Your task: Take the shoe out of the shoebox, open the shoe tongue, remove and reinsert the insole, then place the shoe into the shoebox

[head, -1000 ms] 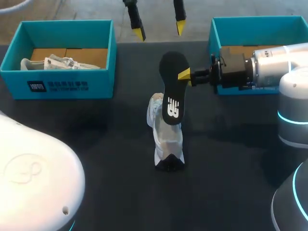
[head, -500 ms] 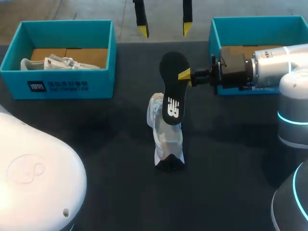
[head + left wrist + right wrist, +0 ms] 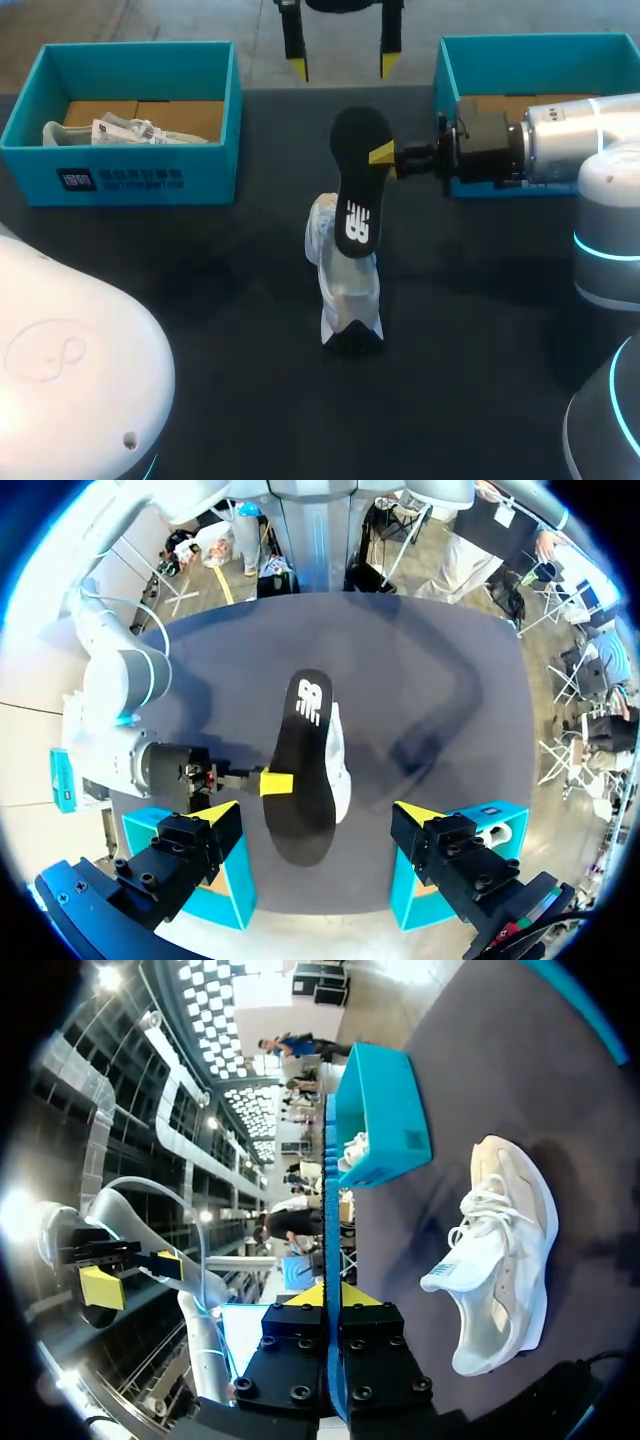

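The dark table (image 3: 470, 300) is holding two blue boxes: the left box (image 3: 200, 175) with another shoe (image 3: 110, 132) lying in it, and the right box (image 3: 540, 40) sitting behind my right arm. The white shoe (image 3: 345, 285) is out of its box and is sitting on the table in the middle, between the two boxes. It is looking light and soft on top, with loose laces, so it is likely going to squash if it is squeezed hard. The firm heel or the side of the sole is looking like the best place to grab it. The black insole (image 3: 355, 190) is out of the shoe and is hanging in the air just over it. I cannot quite tell if its low end is touching the shoe. It is thin, flat and bendy, so it is probably going to flop, and it is best held by its edge near the wide end. The right arm is reaching in flat from the side, and the right gripper (image 3: 380, 156) is pinching the insole's edge tight between its two fingers. The left arm is hanging high over the far side of the table, pointing down, and the left gripper (image 3: 341, 62) is spread wide and holding nothing.
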